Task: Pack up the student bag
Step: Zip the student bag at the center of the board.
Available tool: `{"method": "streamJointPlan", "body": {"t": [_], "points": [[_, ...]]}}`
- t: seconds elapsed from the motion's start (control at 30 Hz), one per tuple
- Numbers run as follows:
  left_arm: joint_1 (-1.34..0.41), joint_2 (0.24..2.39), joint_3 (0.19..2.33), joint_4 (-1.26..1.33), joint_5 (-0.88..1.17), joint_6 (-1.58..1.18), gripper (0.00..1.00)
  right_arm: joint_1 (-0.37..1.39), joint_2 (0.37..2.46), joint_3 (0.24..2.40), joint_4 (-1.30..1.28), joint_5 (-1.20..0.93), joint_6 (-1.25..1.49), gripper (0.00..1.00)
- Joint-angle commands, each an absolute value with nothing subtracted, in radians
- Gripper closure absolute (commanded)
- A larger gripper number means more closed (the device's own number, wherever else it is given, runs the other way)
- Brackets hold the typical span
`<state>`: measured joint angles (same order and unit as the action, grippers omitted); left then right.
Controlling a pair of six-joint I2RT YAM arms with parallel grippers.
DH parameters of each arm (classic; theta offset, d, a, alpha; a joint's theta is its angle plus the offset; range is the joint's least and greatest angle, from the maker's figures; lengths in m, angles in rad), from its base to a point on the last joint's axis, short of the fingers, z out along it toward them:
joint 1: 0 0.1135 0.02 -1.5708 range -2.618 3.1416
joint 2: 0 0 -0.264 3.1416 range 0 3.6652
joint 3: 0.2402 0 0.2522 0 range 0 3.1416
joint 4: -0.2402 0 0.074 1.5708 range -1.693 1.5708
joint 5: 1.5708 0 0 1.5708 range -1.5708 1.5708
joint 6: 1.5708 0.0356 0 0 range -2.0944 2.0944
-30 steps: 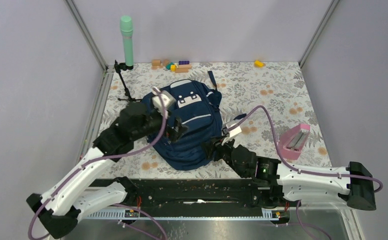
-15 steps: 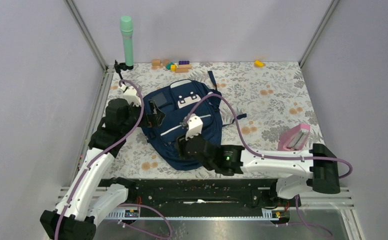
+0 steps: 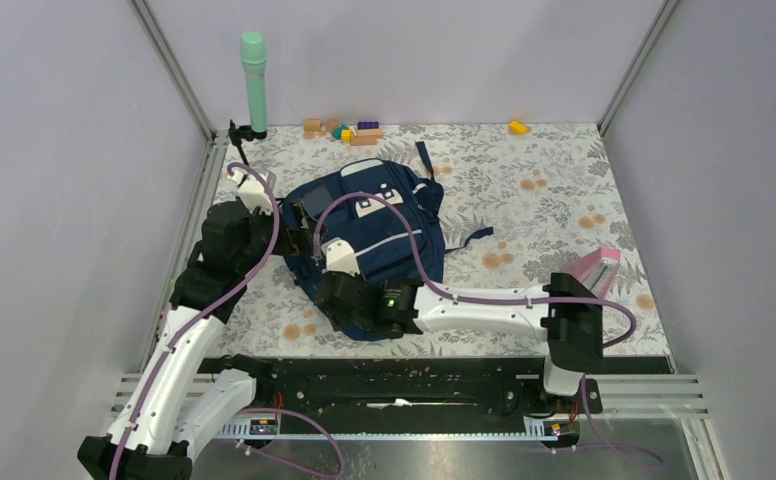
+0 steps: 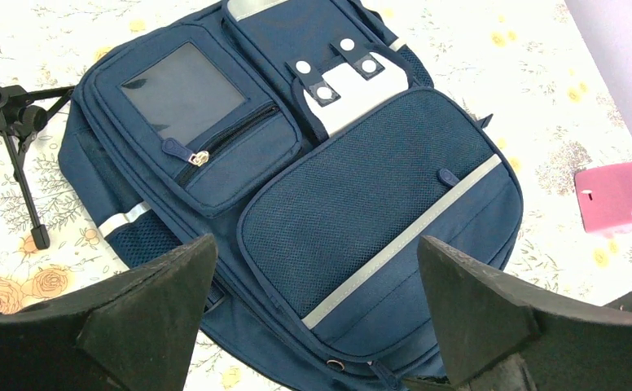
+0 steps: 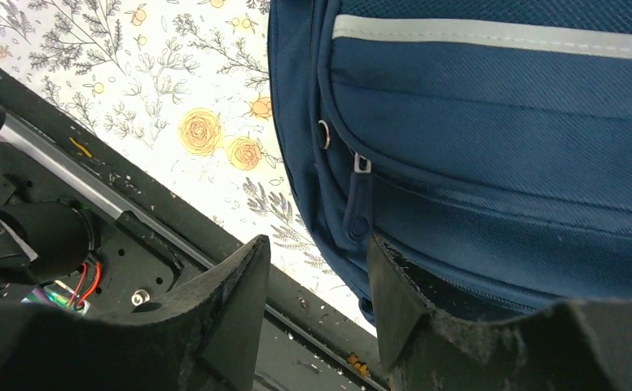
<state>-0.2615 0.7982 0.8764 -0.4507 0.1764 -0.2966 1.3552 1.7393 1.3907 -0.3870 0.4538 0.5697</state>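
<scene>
Large navy-blue fabric student bag lies flat mid-table. Your right gripper, jaws parted and empty, sits just short of the dark zipper pull at its 6 o'clock edge: centre the tab before pinching. Left gripper gapes empty above.

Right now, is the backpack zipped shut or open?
Shut, as far as shown: the backpack lies flat, front up, no lining showing, and the zipper pull sits on a closed seam.

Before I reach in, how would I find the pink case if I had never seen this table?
Find the big navy bag on the floral table. Look toward the table's right edge, by the right arm's elbow: the case lies there. It is the only pink thing in sight.
</scene>
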Motion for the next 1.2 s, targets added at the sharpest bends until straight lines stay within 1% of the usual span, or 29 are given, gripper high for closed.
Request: {"method": "streamJointPlan", "body": {"t": [0.0, 0.17, 0.3, 0.8, 0.83, 0.93, 1.0, 1.1, 1.13, 1.17], "points": [[-0.254, 0.784, 0.879, -0.396, 0.181, -0.303, 0.01, 1.361, 1.795, 1.499, -0.483, 0.497, 0.545, 0.46], [-0.255, 0.781, 0.879, -0.397, 0.181, -0.302, 0.01, 1.361, 1.865, 1.575, -0.560, 0.570, 0.525, 0.46], [-0.255, 0.780, 0.877, -0.394, 0.186, -0.302, 0.01, 1.360, 1.882, 1.586, -0.566, 0.626, 0.505, 0.47], [-0.255, 0.782, 0.873, -0.390, 0.198, -0.299, 0.02, 1.329, 1.969, 1.615, -0.520, 0.621, 0.486, 0.59], [-0.255, 0.782, 0.873, -0.390, 0.198, -0.299, 0.02, 1.324, 1.972, 1.614, -0.519, 0.619, 0.489, 0.61], [-0.255, 0.783, 0.874, -0.389, 0.198, -0.299, 0.02, 1.310, 1.978, 1.610, -0.519, 0.609, 0.490, 0.71], [-0.255, 0.785, 0.873, -0.390, 0.198, -0.298, 0.03, 1.306, 1.977, 1.603, -0.519, 0.602, 0.481, 0.83], [-0.254, 0.785, 0.871, -0.390, 0.195, -0.298, 0.03, 1.302, 1.965, 1.589, -0.519, 0.610, 0.476, 0.98], [-0.255, 0.787, 0.871, -0.389, 0.196, -0.298, 0.03, 1.302, 1.958, 1.578, -0.512, 0.614, 0.478, 1.00], [-0.255, 0.787, 0.871, -0.390, 0.195, -0.298, 0.03, 1.303, 1.948, 1.562, -0.497, 0.616, 0.479, 1.00]]}}
